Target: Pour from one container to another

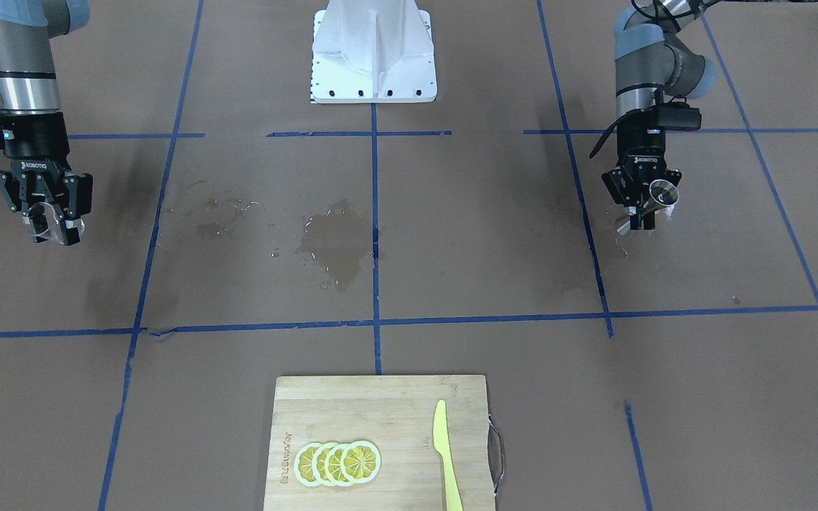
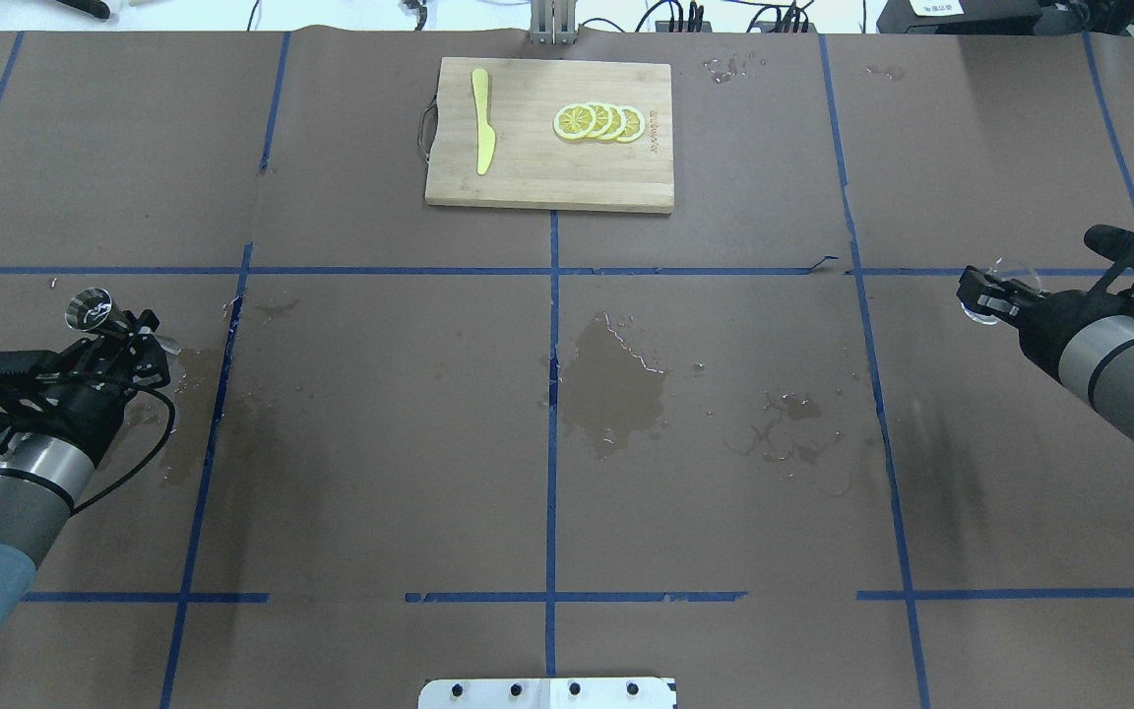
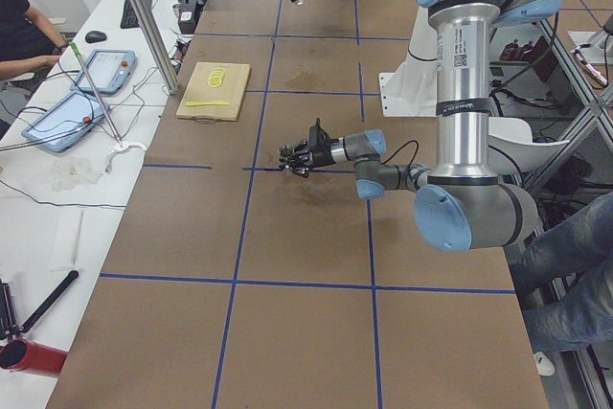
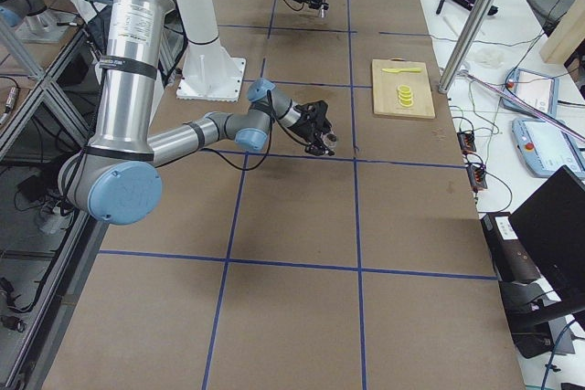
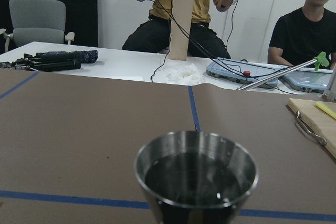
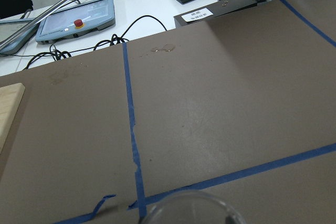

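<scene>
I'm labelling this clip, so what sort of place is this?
Probably a robotics lab: a left arm and right arm at a table gridded with blue tape, teach pendants and a seated person alongside.

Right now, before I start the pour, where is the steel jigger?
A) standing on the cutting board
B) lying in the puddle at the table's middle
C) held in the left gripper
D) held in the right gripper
C: the jigger is clamped at its waist in the left gripper, out at the table's left side, while the right gripper holds the glass cup.
</scene>
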Tool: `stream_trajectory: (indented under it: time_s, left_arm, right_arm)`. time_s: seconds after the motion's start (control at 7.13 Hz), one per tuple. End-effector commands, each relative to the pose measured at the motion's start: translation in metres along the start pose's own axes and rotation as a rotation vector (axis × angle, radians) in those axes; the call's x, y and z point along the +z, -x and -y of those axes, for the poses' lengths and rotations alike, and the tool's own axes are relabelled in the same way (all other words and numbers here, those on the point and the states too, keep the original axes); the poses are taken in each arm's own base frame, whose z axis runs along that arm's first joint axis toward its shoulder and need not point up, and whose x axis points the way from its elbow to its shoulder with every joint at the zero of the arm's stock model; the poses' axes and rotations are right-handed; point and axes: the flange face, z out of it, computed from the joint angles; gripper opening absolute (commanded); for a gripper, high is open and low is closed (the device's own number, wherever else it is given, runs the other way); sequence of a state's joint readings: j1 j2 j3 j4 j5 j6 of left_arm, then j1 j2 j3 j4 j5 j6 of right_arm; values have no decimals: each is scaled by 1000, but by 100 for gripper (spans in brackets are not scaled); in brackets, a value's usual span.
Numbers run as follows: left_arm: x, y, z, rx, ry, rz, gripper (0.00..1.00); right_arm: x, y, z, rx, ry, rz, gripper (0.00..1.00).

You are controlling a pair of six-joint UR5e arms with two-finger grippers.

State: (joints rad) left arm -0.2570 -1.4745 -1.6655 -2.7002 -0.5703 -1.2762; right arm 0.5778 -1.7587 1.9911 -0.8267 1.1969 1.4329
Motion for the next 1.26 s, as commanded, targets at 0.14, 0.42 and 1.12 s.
stream_trajectory:
  time_s: [0.14,0.42,1.12]
  left_arm:
    - [0,-10,-37,43,-52,12,0]
    - [-8,-19,-50,53,-34,-6,0]
    - [-11,-23,-48,139,-26,-14,51]
  right_arm:
    - [-3,11,-23,-12,-22,10,0]
    - [-4,13,-31,-22,-15,15,0]
    - [-4,14,-38,-33,-14,16,0]
